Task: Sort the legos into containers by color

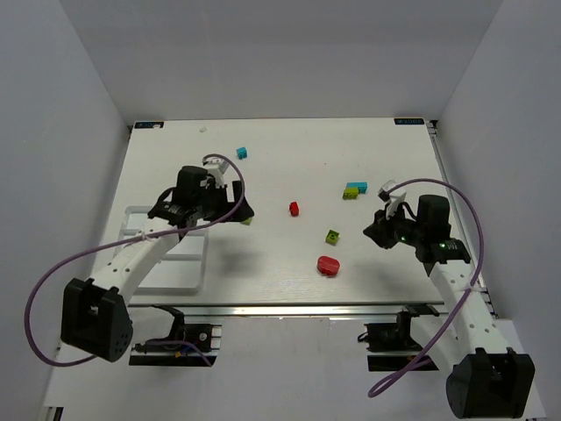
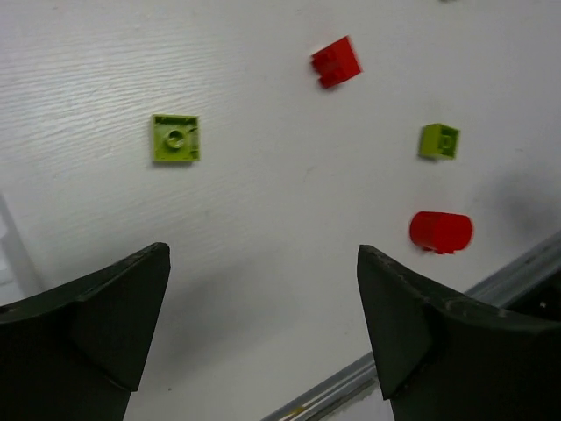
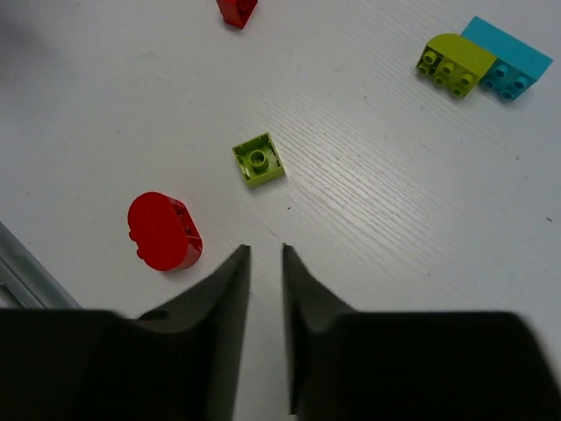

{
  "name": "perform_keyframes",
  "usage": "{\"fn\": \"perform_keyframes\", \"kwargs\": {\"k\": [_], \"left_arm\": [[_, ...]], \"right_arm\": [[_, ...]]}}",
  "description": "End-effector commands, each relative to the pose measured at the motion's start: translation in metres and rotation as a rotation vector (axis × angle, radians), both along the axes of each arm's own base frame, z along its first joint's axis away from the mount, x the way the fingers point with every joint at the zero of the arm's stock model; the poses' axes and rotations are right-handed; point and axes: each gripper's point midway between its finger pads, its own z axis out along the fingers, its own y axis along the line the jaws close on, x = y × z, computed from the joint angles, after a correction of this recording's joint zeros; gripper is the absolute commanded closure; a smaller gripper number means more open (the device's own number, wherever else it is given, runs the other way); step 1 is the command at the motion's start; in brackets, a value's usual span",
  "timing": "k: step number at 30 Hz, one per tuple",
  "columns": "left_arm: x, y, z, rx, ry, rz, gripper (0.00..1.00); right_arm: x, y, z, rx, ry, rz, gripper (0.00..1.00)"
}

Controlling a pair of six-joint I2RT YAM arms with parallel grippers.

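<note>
My left gripper (image 1: 238, 212) is open and empty, hovering just right of the clear compartment tray (image 1: 203, 263). In the left wrist view its jaws (image 2: 263, 254) stand wide apart over bare table, with a yellow-green square brick (image 2: 175, 139) ahead of them. A small red brick (image 1: 294, 208), a small yellow-green brick (image 1: 333, 236) and the rounded red piece (image 1: 328, 265) lie mid-table. My right gripper (image 1: 372, 231) is nearly closed and empty. Its tips (image 3: 265, 250) sit just short of the yellow-green brick (image 3: 259, 160), with the rounded red piece (image 3: 163, 231) to their left.
A cyan brick (image 1: 242, 153) lies far back. A yellow-green brick (image 3: 454, 62) joined with a cyan brick (image 3: 507, 60) lies at back right (image 1: 354, 189). A metal rail (image 1: 289, 307) runs along the table's near edge. White walls enclose the table.
</note>
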Motion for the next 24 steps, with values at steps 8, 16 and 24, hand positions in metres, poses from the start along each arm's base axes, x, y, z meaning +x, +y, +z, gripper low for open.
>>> {"fn": "perform_keyframes", "kwargs": {"k": [8, 16, 24], "left_arm": [[0.048, 0.011, -0.062, 0.447, 0.108, 0.215, 0.02], [0.075, 0.002, -0.1, 0.608, 0.128, 0.213, 0.09], [0.076, -0.007, -0.12, 0.612, 0.179, 0.169, 0.56]], "right_arm": [[0.013, -0.007, 0.026, 0.002, -0.065, -0.086, 0.11], [0.01, -0.009, 0.03, -0.002, -0.086, -0.095, 0.11], [0.01, -0.01, 0.029, -0.006, -0.088, -0.099, 0.12]]}}
